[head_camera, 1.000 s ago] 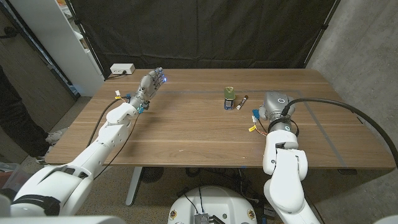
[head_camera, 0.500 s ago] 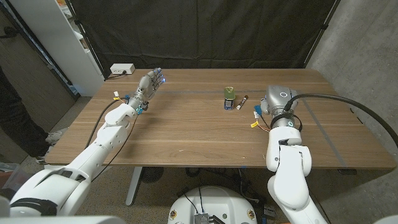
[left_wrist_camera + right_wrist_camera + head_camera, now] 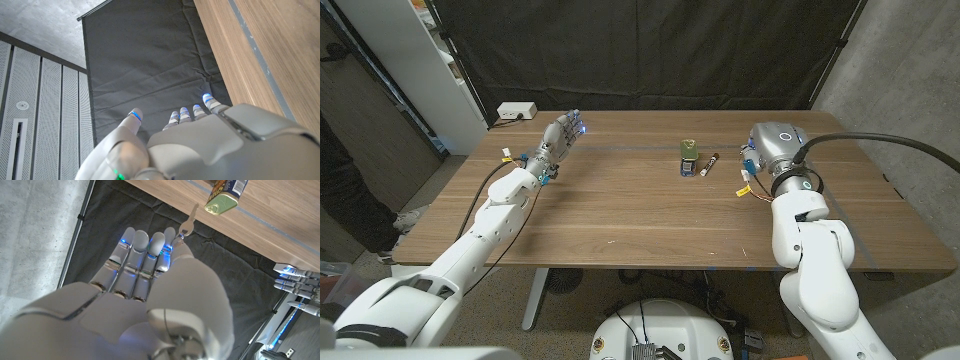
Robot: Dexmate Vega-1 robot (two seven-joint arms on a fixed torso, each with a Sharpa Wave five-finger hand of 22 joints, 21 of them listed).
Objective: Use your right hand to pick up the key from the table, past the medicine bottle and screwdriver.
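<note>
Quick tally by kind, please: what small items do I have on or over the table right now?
food tin: 1
marker pen: 1
key: 1, off the table, at the right hand's fingers
white box: 1, at the back left corner
Total: 4

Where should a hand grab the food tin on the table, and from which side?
Probably the body, below the green top: the food tin stands upright, so a wrap around its sides should fit. Come from the robot's left, since the marker pen lies close on its right.
</note>
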